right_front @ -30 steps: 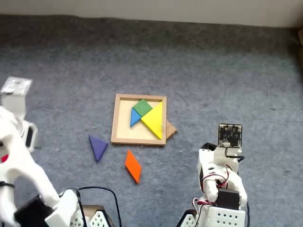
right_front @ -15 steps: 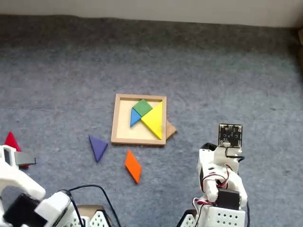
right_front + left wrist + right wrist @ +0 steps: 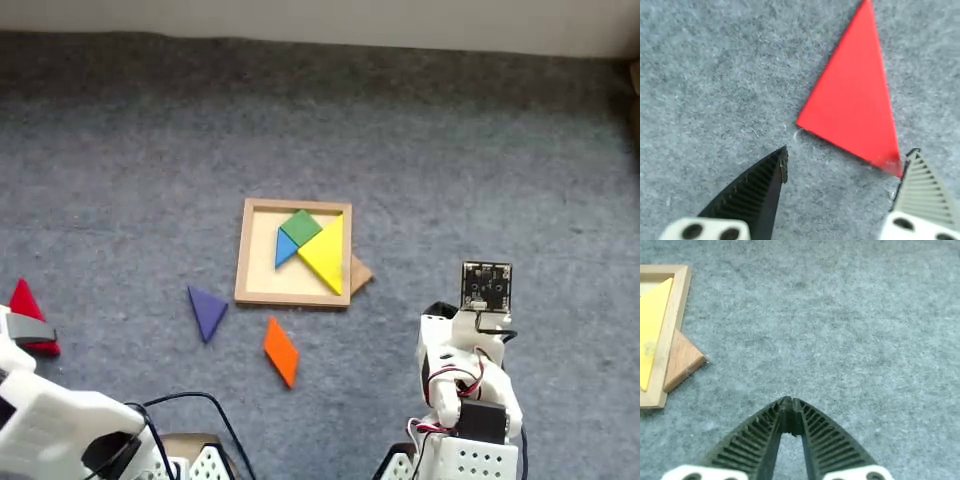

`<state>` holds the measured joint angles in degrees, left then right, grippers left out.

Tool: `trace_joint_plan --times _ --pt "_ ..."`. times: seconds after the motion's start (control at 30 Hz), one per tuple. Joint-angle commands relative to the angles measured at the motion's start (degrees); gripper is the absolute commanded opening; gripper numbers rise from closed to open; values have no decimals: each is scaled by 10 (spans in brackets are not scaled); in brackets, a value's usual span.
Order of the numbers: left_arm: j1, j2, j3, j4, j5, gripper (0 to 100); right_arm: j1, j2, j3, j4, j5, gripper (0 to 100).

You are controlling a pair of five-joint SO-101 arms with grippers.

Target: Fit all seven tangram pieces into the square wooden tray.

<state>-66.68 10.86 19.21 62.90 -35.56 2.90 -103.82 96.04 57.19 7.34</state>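
The square wooden tray (image 3: 258, 290) holds a green square (image 3: 301, 226), a blue triangle (image 3: 285, 247) and a yellow triangle (image 3: 326, 255). A brown triangle (image 3: 360, 273) lies against the tray's right edge, half tucked under it. On the carpet lie a purple triangle (image 3: 208, 311) and an orange parallelogram (image 3: 281, 351), in front of the tray. A red triangle (image 3: 24, 303) rests at the far left. My left gripper (image 3: 846, 159) hovers open just over the red triangle (image 3: 852, 105), one corner of it at the pale fingertip (image 3: 912, 162). My right gripper (image 3: 790, 412) is shut on nothing, right of the tray (image 3: 662, 371).
Grey carpet covers the whole table, bare to the right of the tray and behind it. The left arm (image 3: 60, 425) is folded low at the front left corner, the right arm (image 3: 465, 375) at the front right. A pale wall edge runs along the back.
The left arm swung down from the left edge toward the front left, uncovering the red triangle; its gripper now hangs right over that piece. The right arm kept still.
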Motion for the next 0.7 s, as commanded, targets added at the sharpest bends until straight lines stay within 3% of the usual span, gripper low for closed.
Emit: trace_joint_plan --times 0.0,0.37,0.67 --pt "-1 13 -44 -7 3 354 7 -2 82 1 -1 24" --pt "53 59 -73 -4 38 360 7 -2 82 1 -1 24" --pt "57 65 -73 -32 76 359 7 -2 82 1 -1 24"
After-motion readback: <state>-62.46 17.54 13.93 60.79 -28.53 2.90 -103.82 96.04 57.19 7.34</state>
